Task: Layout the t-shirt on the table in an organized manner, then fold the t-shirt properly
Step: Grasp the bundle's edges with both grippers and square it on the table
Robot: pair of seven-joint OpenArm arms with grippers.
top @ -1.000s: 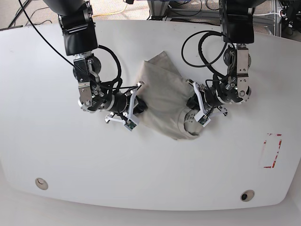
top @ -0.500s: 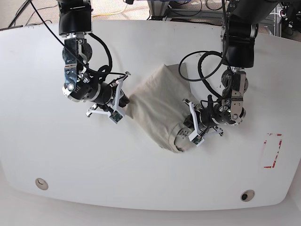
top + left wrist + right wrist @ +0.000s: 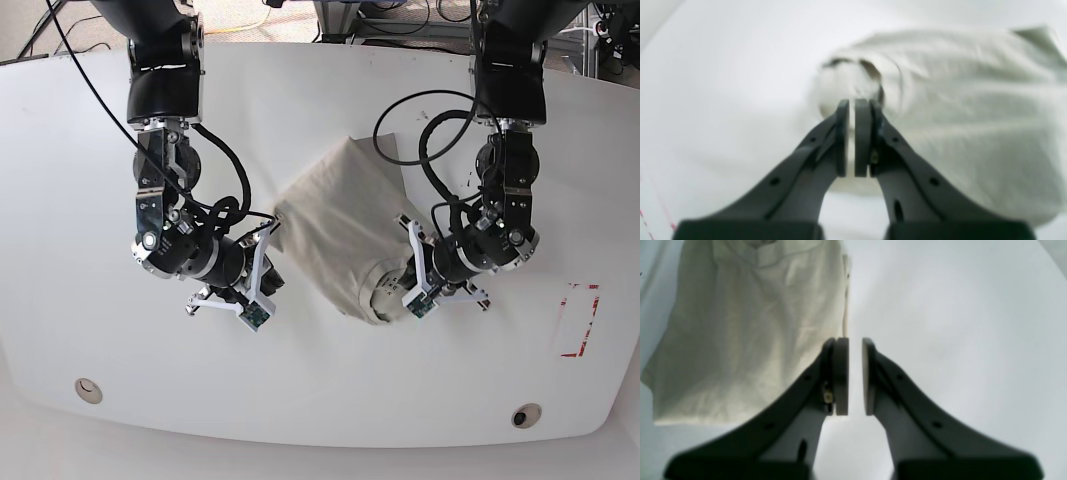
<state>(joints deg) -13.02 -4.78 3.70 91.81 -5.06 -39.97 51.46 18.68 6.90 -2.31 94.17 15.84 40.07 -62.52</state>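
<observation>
The khaki-grey t-shirt (image 3: 335, 225) lies rumpled in the middle of the white table (image 3: 320, 400), running diagonally. Its collar end is bunched up at the lower right. My left gripper (image 3: 400, 283) hovers above that bunch. In the left wrist view it (image 3: 856, 103) is shut, with nothing held and the cloth (image 3: 973, 116) lying below its tips. My right gripper (image 3: 274, 283) hovers off the shirt's lower left side. In the right wrist view its (image 3: 855, 341) pads are nearly together with nothing between them, and the shirt (image 3: 750, 340) lies to their left.
A red-outlined rectangle (image 3: 578, 320) marks the table at the right edge. Two small round holes (image 3: 88, 389) (image 3: 525, 414) sit near the front edge. Black cables loop off both arms above the shirt.
The shirt was dragged toward the front and spread to the left. My right gripper then swung down away from the shirt's left edge. My left gripper shifted slightly forward with the bunched end, then rose off it.
</observation>
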